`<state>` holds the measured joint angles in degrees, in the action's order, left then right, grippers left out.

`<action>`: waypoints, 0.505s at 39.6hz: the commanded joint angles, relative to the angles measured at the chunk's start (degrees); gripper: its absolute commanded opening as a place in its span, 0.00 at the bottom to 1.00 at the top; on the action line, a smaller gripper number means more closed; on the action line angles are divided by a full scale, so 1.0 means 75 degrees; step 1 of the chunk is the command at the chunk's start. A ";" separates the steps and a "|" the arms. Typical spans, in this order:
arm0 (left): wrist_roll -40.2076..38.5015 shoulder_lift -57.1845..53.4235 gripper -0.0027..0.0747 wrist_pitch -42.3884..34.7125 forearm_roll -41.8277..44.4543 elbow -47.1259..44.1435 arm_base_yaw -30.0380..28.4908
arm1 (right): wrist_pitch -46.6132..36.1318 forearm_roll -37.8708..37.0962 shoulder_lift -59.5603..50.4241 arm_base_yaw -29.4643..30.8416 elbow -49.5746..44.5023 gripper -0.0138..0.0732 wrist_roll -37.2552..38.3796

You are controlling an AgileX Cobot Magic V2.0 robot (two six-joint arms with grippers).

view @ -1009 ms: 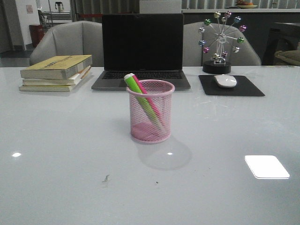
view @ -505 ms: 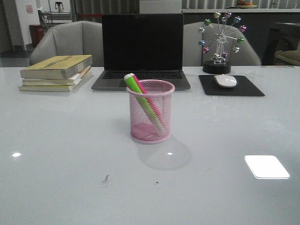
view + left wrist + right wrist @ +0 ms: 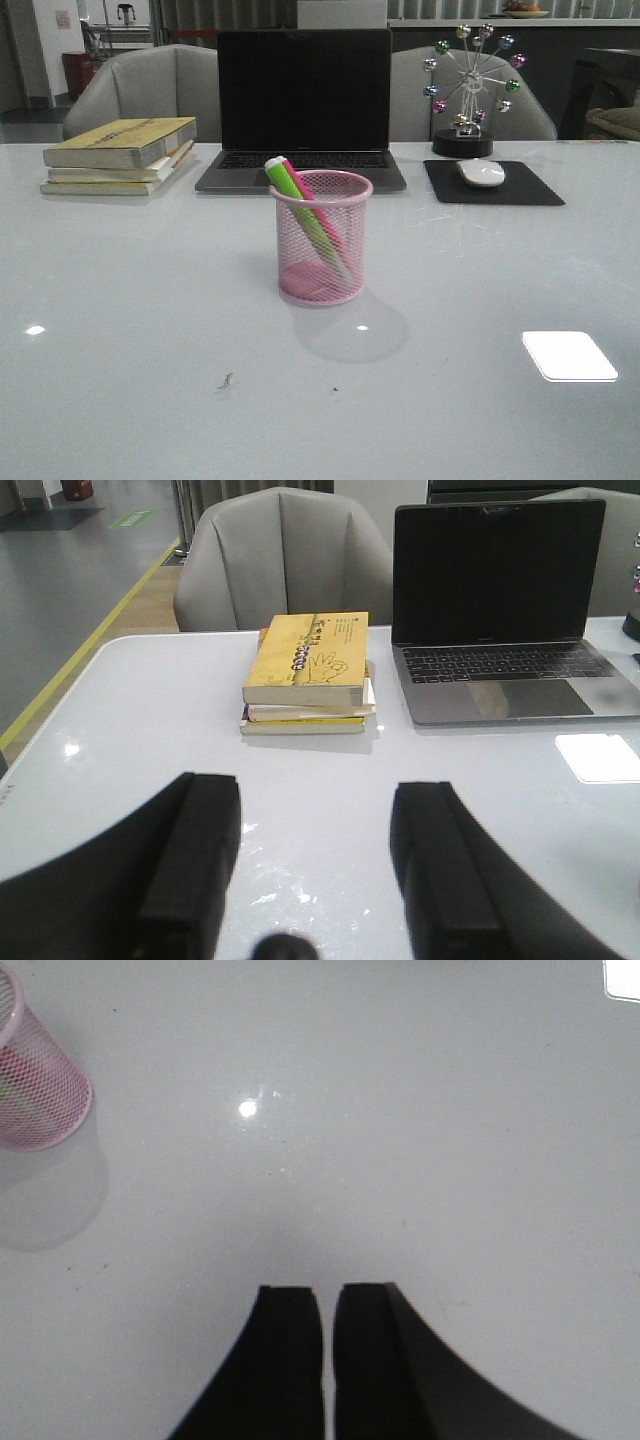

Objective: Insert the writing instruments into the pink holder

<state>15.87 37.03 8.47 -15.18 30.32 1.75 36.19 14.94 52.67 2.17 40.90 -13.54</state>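
Note:
The pink holder (image 3: 322,240) stands upright in the middle of the table, in front of the laptop. The green marker (image 3: 295,195) and the pink marker (image 3: 308,192) lean inside it, their tops sticking out over the far left rim. The holder's side also shows in the right wrist view (image 3: 35,1090). Neither arm appears in the front view. My left gripper (image 3: 318,790) is open over bare table, nothing between its fingers, facing the books. My right gripper (image 3: 328,1295) is shut with nothing in it, well away from the holder.
A stack of books (image 3: 120,155) lies at the back left, also seen as books (image 3: 308,675). An open laptop (image 3: 303,110) sits behind the holder. A mouse (image 3: 481,172) on a black pad and a ball ornament (image 3: 470,85) stand back right.

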 commanded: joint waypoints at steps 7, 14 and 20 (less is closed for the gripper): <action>-0.0012 0.0074 0.55 -0.0655 -0.0031 0.0236 0.0005 | -0.0487 0.0390 -0.0088 0.0046 0.0206 0.22 -0.0069; -0.0012 0.0074 0.55 -0.0655 -0.0031 0.0236 0.0005 | -0.0552 0.0822 -0.0088 0.0046 0.0206 0.22 -0.0069; -0.0012 0.0074 0.55 -0.0655 -0.0031 0.0236 0.0005 | -0.0422 0.0901 -0.0088 0.0046 0.0206 0.22 -0.0069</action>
<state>15.87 37.42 8.47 -15.18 30.32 1.75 35.99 20.04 52.67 2.17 40.90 -13.54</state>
